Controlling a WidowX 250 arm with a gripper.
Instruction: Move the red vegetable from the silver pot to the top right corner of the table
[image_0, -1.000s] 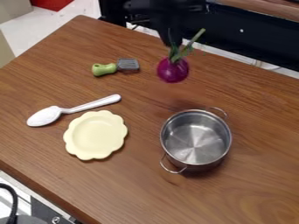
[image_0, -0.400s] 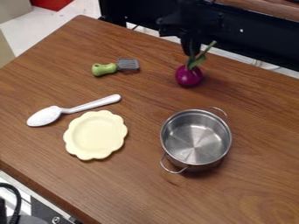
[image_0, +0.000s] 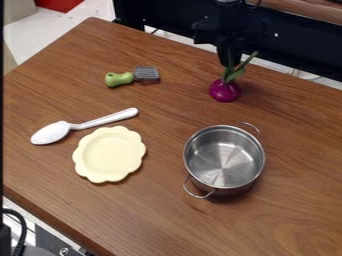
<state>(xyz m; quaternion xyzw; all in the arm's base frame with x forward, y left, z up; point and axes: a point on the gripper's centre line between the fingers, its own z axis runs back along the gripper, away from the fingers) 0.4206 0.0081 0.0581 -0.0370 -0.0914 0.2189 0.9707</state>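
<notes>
From where I'm standing, the black two-finger gripper (image_0: 229, 62) hangs over the far side of the brown wood-grain table (image_0: 153, 215), right of centre, at the green leaves (image_0: 235, 75) of a round purple onion (image_0: 225, 92). The onion is upright beneath it; I can't tell whether its base touches the wood. Nearer me sits a shiny silver metal pot (image_0: 200, 140) with two loop handles. Off to the left are a pale yellow scalloped plate (image_0: 85, 155), a white spoon (image_0: 103, 120) just beyond it, and, farther back, a small green-handled spatula with a grey slotted head (image_0: 145, 74).
</notes>
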